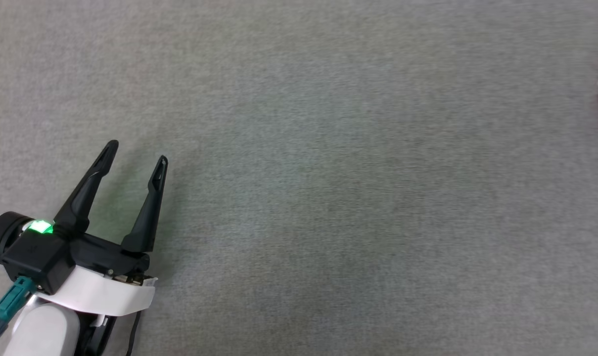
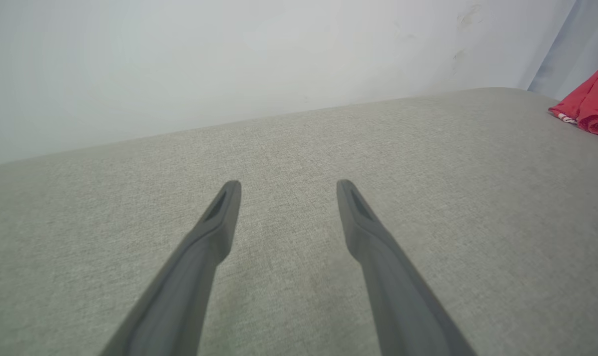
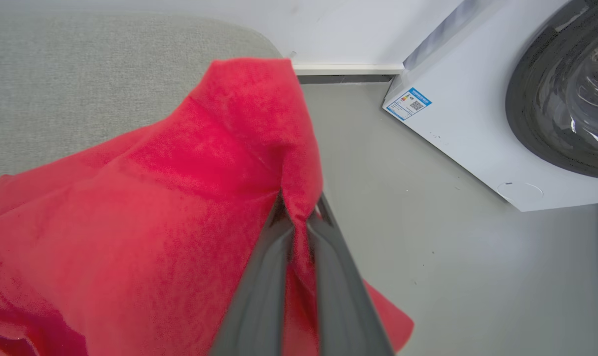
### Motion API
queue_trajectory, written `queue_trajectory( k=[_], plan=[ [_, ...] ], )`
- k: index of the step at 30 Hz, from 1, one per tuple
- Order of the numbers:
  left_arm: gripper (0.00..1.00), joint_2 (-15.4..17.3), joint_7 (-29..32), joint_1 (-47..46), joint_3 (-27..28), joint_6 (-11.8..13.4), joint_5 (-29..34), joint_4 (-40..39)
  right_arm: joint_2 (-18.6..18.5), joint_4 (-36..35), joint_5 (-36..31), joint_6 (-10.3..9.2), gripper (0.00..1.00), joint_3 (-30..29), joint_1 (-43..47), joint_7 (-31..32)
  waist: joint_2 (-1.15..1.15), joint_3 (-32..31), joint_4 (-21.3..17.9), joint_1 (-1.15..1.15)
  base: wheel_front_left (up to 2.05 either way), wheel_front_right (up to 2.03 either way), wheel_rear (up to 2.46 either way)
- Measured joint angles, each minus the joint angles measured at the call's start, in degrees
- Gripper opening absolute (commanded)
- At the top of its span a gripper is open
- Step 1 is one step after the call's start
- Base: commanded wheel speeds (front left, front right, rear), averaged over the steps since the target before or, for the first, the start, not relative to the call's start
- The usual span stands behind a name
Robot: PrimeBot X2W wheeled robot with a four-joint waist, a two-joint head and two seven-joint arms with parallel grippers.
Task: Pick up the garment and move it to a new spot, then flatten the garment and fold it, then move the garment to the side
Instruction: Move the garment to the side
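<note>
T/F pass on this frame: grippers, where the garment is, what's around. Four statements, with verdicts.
1. The left gripper is open and holds nothing. True.
2. The right gripper is open and clear of the garment. False: it is shut on a fold of the red cloth.
3. In the head view the garment lies spread flat in the middle of the grey surface. False: a bunched bit of it shows at the far right edge, well apart from the left gripper.
4. A white washing machine with a dark round door stands on the floor beyond the right gripper. True.
</note>
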Motion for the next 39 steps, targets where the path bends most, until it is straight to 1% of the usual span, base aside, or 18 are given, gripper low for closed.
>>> queue_trajectory(
  k=[3,5,6,8,12,14,15,17,18,19,21,22,23,24,28,32,35,39],
  plan=[
    [1.0,0.21,0.0,0.21,0.02,0.0,0.0,-0.92,-1.0,1.69,-3.59,0.01,0.0,-3.0,-0.4,0.37,0.0,1.21,1.46,0.0,0.0,0.0,0.0],
    [1.0,0.33,0.0,0.4,0.04,0.0,0.0,-0.98,-1.36,3.41,-4.46,0.01,0.0,-6.26,-1.17,1.15,0.0,1.89,2.17,0.0,0.0,0.0,0.0],
    [1.0,0.46,0.0,0.52,0.01,0.0,-0.01,-1.0,-1.94,3.72,-6.25,0.02,0.0,-6.89,-1.2,0.86,0.0,2.16,2.47,0.0,0.0,0.0,0.0],
    [1.0,0.47,0.0,0.59,0.07,0.0,-0.19,-0.9,-2.53,5.14,-7.1,0.02,0.0,-9.01,-1.22,1.41,0.0,2.56,3.12,0.0,0.0,0.0,0.0],
    [1.0,0.73,0.0,0.8,-0.13,0.0,-0.36,-0.63,-3.19,6.42,-9.78,0.01,0.0,-11.12,-1.32,0.86,0.0,3.64,3.72,0.0,0.0,0.0,0.0],
    [1.0,1.08,0.0,0.52,-1.2,0.0,-0.42,-0.32,-3.19,7.39,-12.83,0.02,0.0,-11.91,-1.32,-0.55,0.0,4.47,4.13,0.0,0.0,0.0,0.0],
    [1.0,1.11,0.0,0.25,-1.33,0.0,-0.45,-0.32,-3.12,7.75,-13.26,0.02,0.01,-12.0,-1.38,-0.68,0.0,4.63,4.22,0.0,0.0,0.0,0.0],
    [1.0,1.26,0.0,-0.15,-1.45,0.0,-0.53,-0.22,-2.6,8.71,-13.89,0.01,0.25,-12.48,-1.47,-0.68,0.0,4.92,4.35,0.0,0.0,0.0,0.0],
    [1.0,1.32,0.0,-0.18,-1.57,0.0,-0.54,-0.1,-2.33,8.82,-14.71,0.01,0.35,-12.32,-1.47,-1.22,0.0,5.02,4.38,0.0,0.0,0.0,0.0],
    [1.0,1.33,0.0,-0.24,-1.71,0.0,-0.6,0.08,-1.99,9.21,-14.82,0.01,0.36,-12.43,-1.64,-1.19,0.0,5.07,4.43,-0.01,0.0,0.0,0.0],
    [1.0,1.47,0.0,-0.25,-1.89,0.0,-0.64,0.49,-1.52,10.02,-15.22,0.01,0.44,-12.68,-2.11,-1.2,0.0,5.18,4.43,-0.01,0.0,0.0,0.0],
    [1.0,1.43,0.0,-0.3,-1.88,0.0,-0.9,0.59,-1.4,10.26,-15.9,0.01,0.53,-12.7,-2.18,-1.67,0.0,5.18,4.41,-0.01,0.0,0.0,0.0],
    [1.0,1.42,0.0,-0.48,-1.92,0.0,-1.09,0.71,-1.34,10.56,-16.6,0.01,0.83,-12.68,-2.36,-1.81,0.0,5.15,4.4,-0.01,0.0,0.0,0.0],
    [1.0,1.38,0.0,-0.71,-1.96,0.0,-1.09,0.91,-1.15,11.07,-16.84,0.01,1.0,-12.81,-2.72,-2.3,0.0,5.05,4.38,-0.01,0.0,0.0,0.0],
    [1.0,0.8,0.0,-1.15,-2.23,0.0,-1.21,1.92,0.16,12.46,-16.36,0.01,1.0,-12.73,-3.67,-5.12,0.0,4.04,4.19,-0.01,0.0,0.0,0.0],
    [1.0,-0.55,0.0,-1.33,-2.75,0.0,-1.62,2.77,1.58,12.0,-12.26,0.0,1.0,-11.16,-4.05,-10.73,0.0,2.19,4.07,-0.01,0.0,0.0,0.0],
    [1.0,-1.65,0.0,-1.29,-3.08,0.0,-1.69,3.75,2.65,9.28,-8.03,0.01,1.0,-6.88,-3.16,-15.35,0.0,0.38,3.98,-0.01,0.0,0.0,0.0],
    [1.0,-3.39,0.0,-0.85,-3.41,0.0,-1.66,4.8,3.35,4.6,-1.97,0.01,1.0,-1.01,2.16,-21.95,0.0,-2.43,3.79,-0.01,0.0,0.0,0.0]
  ],
)
